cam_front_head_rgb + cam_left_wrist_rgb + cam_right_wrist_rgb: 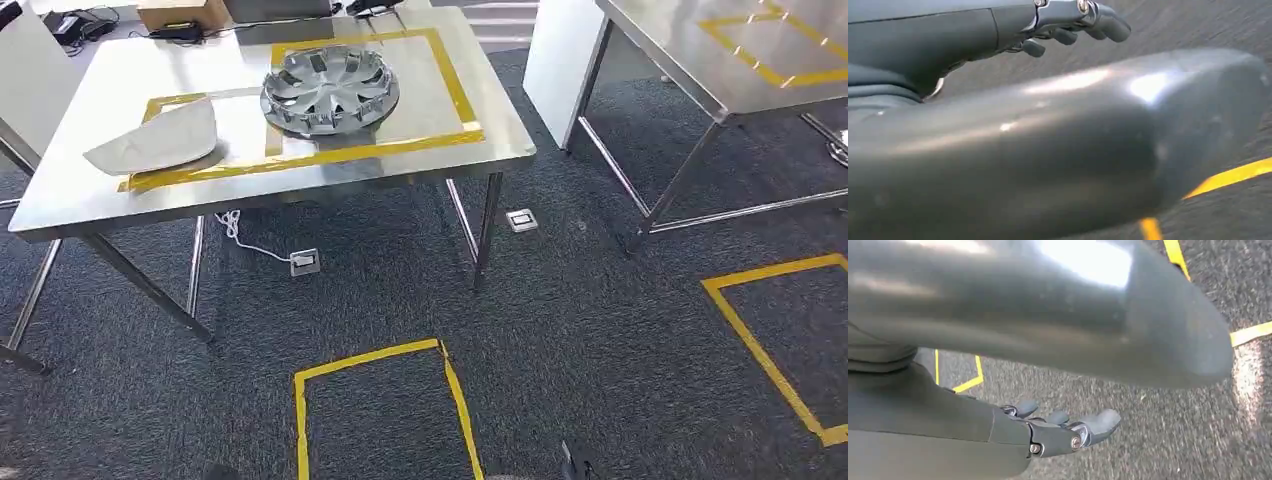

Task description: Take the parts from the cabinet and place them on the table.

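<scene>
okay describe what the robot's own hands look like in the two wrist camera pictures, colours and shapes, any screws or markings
Left robot hand: smooth dark grey cover, a thick glossy grey thumb with light glints, darker rounded fingers, and silver screws at a metal bracket. Right robot hand: the same grey cover, glossy thumb, dark blunt fingers and silver screw heads. No markings or cables are visible.

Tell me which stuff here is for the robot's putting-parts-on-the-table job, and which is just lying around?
For the job:
- hubcap, on the steel table inside the yellow tape
- pale curved panel, beside it on the same table
- left robot hand and right robot hand, both holding nothing

Just lying about:
- cardboard box at the table's far edge
- white cable on the carpet
- second steel table
</scene>
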You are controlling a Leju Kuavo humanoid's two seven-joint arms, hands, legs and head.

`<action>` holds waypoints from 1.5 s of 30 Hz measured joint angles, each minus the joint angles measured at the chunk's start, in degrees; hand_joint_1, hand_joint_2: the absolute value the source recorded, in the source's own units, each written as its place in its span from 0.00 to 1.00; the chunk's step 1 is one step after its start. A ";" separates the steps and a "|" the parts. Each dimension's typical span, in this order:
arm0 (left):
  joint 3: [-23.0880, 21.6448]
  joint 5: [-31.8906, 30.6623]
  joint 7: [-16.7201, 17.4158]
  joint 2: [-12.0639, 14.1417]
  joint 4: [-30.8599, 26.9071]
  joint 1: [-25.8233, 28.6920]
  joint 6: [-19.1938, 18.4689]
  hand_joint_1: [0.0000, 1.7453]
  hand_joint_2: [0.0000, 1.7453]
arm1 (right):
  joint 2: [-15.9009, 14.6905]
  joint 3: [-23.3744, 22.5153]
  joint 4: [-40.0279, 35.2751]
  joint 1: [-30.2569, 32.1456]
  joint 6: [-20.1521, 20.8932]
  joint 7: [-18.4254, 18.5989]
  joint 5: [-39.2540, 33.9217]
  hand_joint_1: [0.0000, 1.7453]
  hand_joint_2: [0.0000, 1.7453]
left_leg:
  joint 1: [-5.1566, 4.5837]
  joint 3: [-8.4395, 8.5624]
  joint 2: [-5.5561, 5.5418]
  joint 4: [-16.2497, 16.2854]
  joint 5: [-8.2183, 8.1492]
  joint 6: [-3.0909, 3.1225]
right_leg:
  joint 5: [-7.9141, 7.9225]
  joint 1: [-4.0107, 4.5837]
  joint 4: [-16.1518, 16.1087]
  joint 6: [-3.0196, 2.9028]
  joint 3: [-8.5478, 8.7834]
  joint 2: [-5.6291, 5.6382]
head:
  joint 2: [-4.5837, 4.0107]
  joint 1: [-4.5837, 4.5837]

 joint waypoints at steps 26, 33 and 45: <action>12.16 8.96 1.28 1.38 1.97 5.63 -8.41 0.00 0.00 | -1.95 0.00 0.02 -1.16 -0.20 3.85 1.33 0.00 1.00 | 0.80 -12.31 0.24 18.10 0.62 -1.63 | -3.22 0.15 -1.34 -1.30 3.86 -0.58 | 0.04 3.15; 12.48 8.11 2.40 1.49 2.04 5.25 -18.08 0.00 1.00 | -2.01 0.00 0.02 -1.69 -1.86 6.32 2.12 0.00 1.00 | 0.08 0.34 0.04 -0.84 0.52 0.69 | 0.18 -0.12 -1.47 1.11 2.11 -0.70 | 0.04 2.87; 7.50 17.65 2.94 2.05 -3.43 6.14 -17.64 0.00 1.00 | -3.41 7.79 0.02 3.48 -2.69 6.18 -5.49 0.00 1.00 | -0.76 -4.15 0.75 0.91 3.44 2.22 | -5.72 0.97 -0.77 0.07 7.01 -0.29 | 0.04 2.72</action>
